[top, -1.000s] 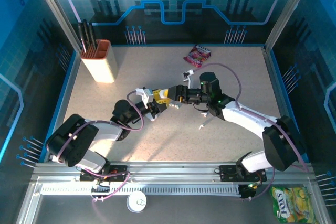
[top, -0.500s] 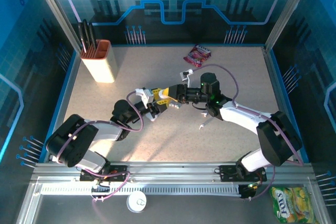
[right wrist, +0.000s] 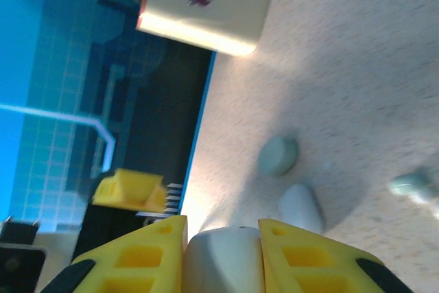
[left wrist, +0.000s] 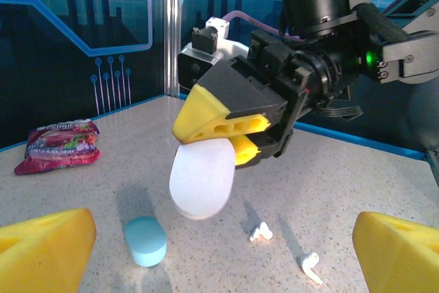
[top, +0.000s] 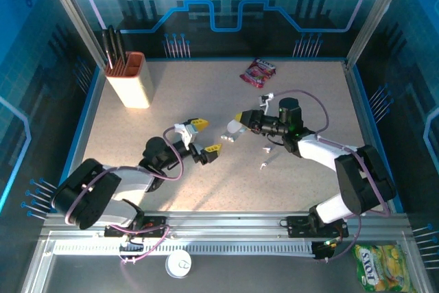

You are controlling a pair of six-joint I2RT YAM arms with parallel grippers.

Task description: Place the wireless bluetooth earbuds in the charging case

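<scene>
Clamping a white case (left wrist: pixel 202 183) between the yellow fingers of the right gripper (top: pixel 236 128), aloft over the tabletop (top: pixel 137 121) near its middle; spreading the left gripper (top: pixel 206 135) wide, nothing in it; below, two white earbuds (left wrist: pixel 260 232) lying loose just toward the near edge, close to a light-blue case (left wrist: pixel 145 241)

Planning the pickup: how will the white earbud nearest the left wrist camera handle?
Likely very light: the earbud looks tiny beside the white case. Its smooth, rounded shell could slip when pinched, or skid and spin when nudged.
</scene>
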